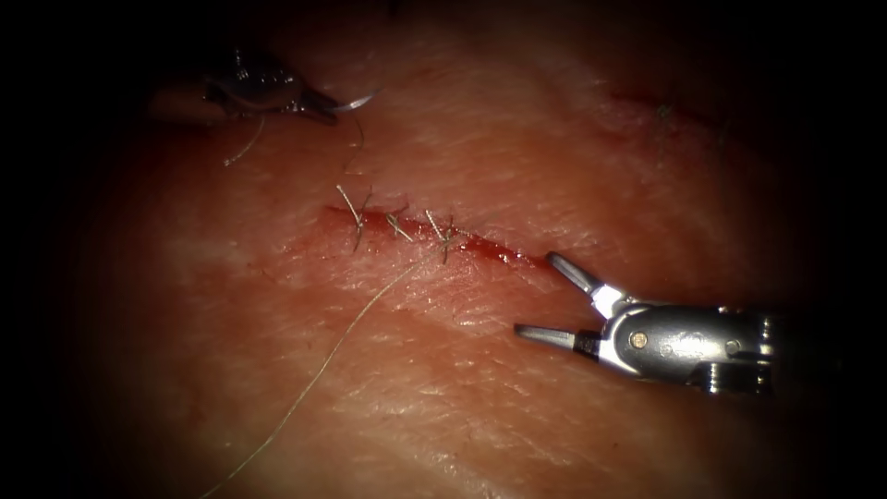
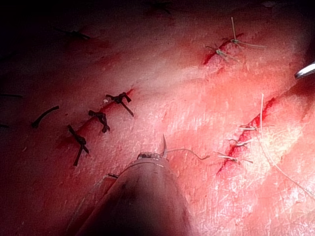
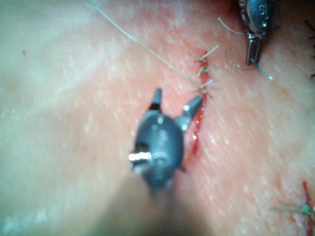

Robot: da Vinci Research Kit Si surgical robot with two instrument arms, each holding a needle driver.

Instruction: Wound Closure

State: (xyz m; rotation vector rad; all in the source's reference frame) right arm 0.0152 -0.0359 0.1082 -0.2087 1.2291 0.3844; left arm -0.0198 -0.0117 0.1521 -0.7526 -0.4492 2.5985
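The left arm's dark, shadowed gripper (image 1: 319, 111) is sitting at the far left of the scene, well apart from the cut, and it is clamping the thin, curved steel needle (image 1: 358, 102). The grip is falling near one end of the curve, so most of the arc is sticking out to the right of the jaws, clear of the pale pink pork tissue (image 1: 573, 157) and not in it.

The short red cut (image 1: 490, 248) is running from upper left to lower right across the middle, with three small stitches (image 1: 399, 225) already crossing its left part and its right part lying unstitched. The fine pale thread (image 1: 323, 365) is leaving the last stitch and trailing toward the near left.

The right arm's silver gripper (image 1: 554, 300) is resting just beside the unstitched right end of the cut, jaws spread wide in a V and holding nothing; one finger is pointing toward the cut, the other along the near side.

So the needle is lying far and left of the open right gripper, with the stitched stretch of the cut between them; the left arm is clearly the nearer one to the needle.
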